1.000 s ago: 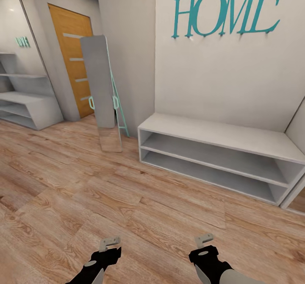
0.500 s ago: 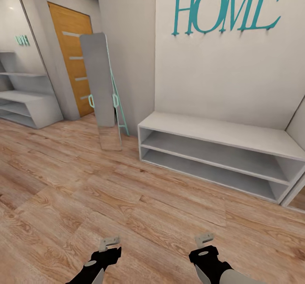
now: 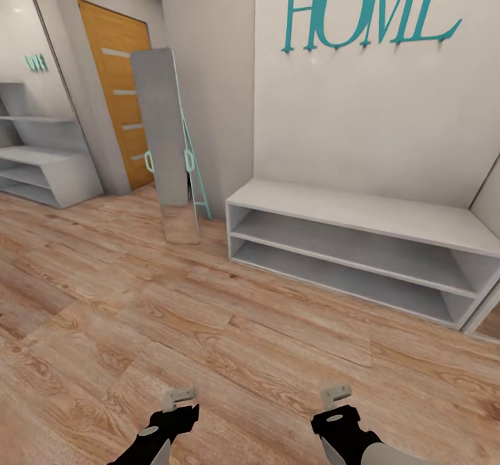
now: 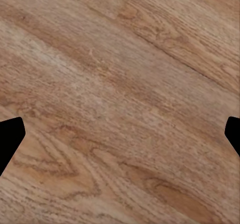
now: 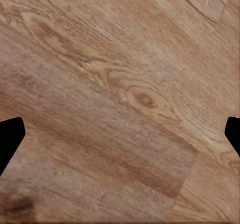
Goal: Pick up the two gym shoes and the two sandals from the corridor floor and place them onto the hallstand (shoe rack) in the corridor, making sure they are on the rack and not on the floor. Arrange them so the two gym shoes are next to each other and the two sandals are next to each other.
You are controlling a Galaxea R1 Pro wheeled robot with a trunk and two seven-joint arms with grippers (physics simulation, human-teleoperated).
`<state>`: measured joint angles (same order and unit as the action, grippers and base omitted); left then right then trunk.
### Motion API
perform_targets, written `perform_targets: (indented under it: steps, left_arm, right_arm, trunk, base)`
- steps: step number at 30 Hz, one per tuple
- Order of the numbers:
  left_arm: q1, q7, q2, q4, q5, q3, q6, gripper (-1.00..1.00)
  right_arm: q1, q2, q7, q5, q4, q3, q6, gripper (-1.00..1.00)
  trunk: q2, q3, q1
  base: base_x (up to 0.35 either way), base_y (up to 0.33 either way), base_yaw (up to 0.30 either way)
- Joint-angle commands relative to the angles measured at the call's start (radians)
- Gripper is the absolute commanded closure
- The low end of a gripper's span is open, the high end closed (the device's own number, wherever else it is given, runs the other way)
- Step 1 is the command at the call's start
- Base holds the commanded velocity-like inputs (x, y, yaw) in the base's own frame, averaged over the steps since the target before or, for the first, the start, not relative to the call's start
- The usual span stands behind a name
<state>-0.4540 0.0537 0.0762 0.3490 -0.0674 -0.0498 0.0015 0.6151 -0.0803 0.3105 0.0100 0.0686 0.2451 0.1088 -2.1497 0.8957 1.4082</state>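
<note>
both black grippers, left (image 3: 179, 398) and right (image 3: 335, 394), hang low over the light brown wood-plank floor (image 3: 208, 326) with fingers spread wide and empty, the pale grey two-shelf shoe rack (image 3: 361, 253) stands ahead, so turning slowly to find shoes seems wise.

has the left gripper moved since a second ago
No. The left gripper hangs at the same spot low in the head view; only the camera shifted a little, sliding the HOME lettering and shoe rack up slightly.
</note>
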Motion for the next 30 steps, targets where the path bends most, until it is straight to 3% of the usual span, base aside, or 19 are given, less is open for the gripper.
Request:
perform_targets:
  steps: [1, 9, 12, 20, 23, 30]
  left_arm:
    - [0.0, 0.0, 0.0, 0.0, 0.0, 0.0, 0.0, -1.0]
    - [0.0, 0.001, 0.002, 0.001, 0.0, 0.0, 0.0, -1.0]
    - [0.0, 0.001, 0.002, 0.0, 0.001, 0.0, 0.0, -1.0]
    - [0.0, 0.001, 0.002, 0.0, 0.001, 0.0, 0.0, -1.0]
    - [0.0, 0.001, 0.002, 0.0, 0.001, 0.0, 0.0, -1.0]
    - [0.0, 0.001, 0.002, -0.001, 0.001, -0.001, 0.0, -1.0]
  right_arm:
    - [0.0, 0.001, 0.0, 0.0, -0.003, 0.0, -0.006, -1.0]
    - [0.0, 0.017, 0.002, 0.0, -0.017, 0.0, -0.091, -1.0]
    - [0.0, 0.045, 0.002, -0.002, -0.044, 0.0, -0.157, -1.0]
    - [0.0, 0.08, 0.002, -0.005, -0.092, -0.001, -0.212, -1.0]
    - [0.0, 0.116, 0.002, -0.005, -0.106, -0.001, -0.227, -1.0]
    - [-0.019, 0.169, 0.001, -0.007, -0.116, -0.001, -0.238, -1.0]
  trunk:
    - [-0.007, 0.003, 0.004]
    - [-0.063, 0.028, 0.035]
    - [-0.084, 0.038, 0.046]
    - [-0.14, 0.063, 0.077]
    - [-0.161, 0.072, 0.088]
    - [-0.21, 0.094, 0.115]
  base:
    - [0.0, 0.0, 0.0]
    - [0.0, 0.0, 0.0]
    - [0.0, 0.0, 0.0]
    - [0.0, 0.0, 0.0]
    - [0.0, 0.0, 0.0]
    - [0.0, 0.0, 0.0]
